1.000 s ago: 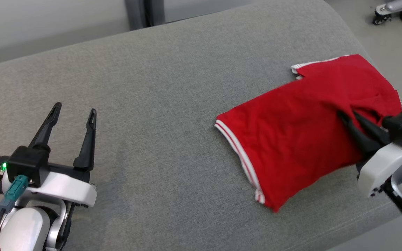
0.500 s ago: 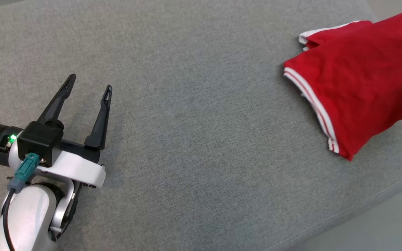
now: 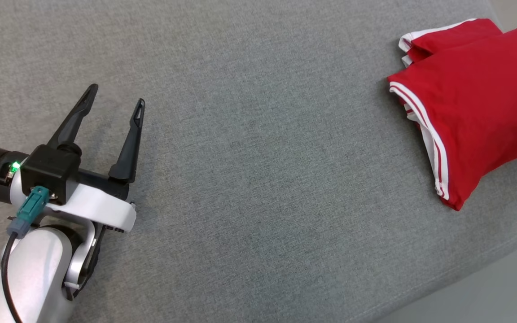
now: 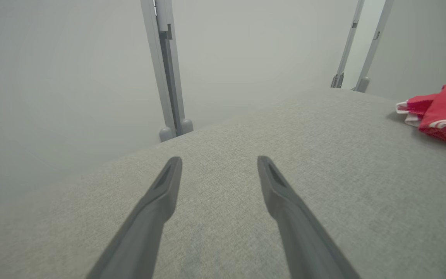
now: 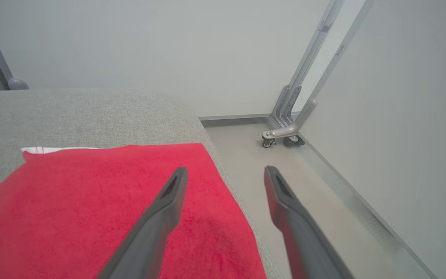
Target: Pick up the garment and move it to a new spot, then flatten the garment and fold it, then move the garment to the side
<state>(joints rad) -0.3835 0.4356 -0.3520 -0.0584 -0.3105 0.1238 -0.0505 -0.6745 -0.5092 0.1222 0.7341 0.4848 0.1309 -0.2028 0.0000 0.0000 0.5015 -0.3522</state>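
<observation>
**A:** Where does the garment sit?

**B:** The folded red cloth garment with white striped trim [image 3: 478, 121] lies at the far right of the grey fabric-covered padded surface [image 3: 263, 157], close to its rounded edge. Past that edge is the pale floor [image 5: 254, 155].

**A:** And the tools?

**B:** The right tool [image 5: 227, 171] hangs just above the garment's outer edge. Its dark fingers are spread with nothing between them, one over the red cloth and one over the drop to the floor. The left tool [image 3: 115, 98] is well apart from the garment, low over bare grey fabric, spread wide and empty.

**A:** So the folding looks done, and it's off to the side. What could spoil it?

**B:** I'd say the margin. The garment is so near the edge that a fingertip catching a layer as the arm pulls away could drag it over. A lighter snag could lift the top layer and undo the fold.
</observation>
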